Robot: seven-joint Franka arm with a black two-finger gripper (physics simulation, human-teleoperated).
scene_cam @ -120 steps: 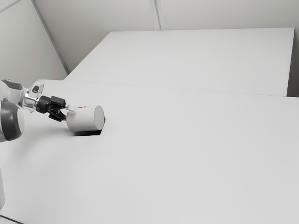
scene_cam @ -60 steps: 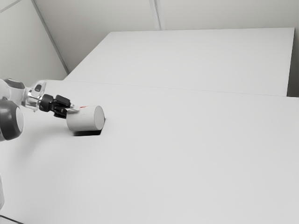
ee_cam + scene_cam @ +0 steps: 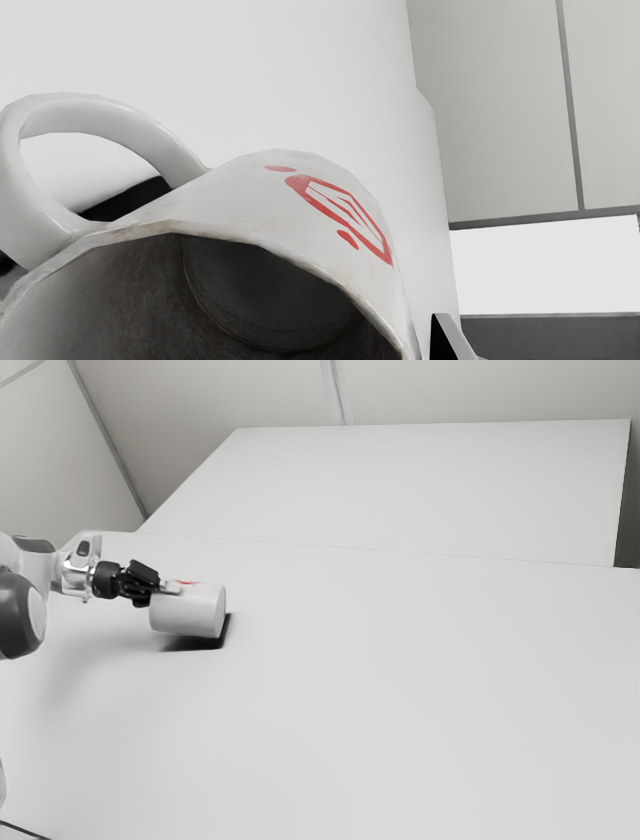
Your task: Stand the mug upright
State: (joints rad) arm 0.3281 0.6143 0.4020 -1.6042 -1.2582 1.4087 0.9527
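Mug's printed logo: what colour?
Red logo on the white mug; it shows best in the wrist view.

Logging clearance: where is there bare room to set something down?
On the table, bare surface borders the mug toward the exterior view's right and toward the camera. It is crowded at the exterior view's left, where arm and claw reach the mug's open end.

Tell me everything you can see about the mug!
The mug is white, like glazed pottery, with a loop handle, red markings, a faintly smudged rim and a dark inside. It's on its side, on or just above the table. Its open end faces the gripper; I can't tell whether they touch.
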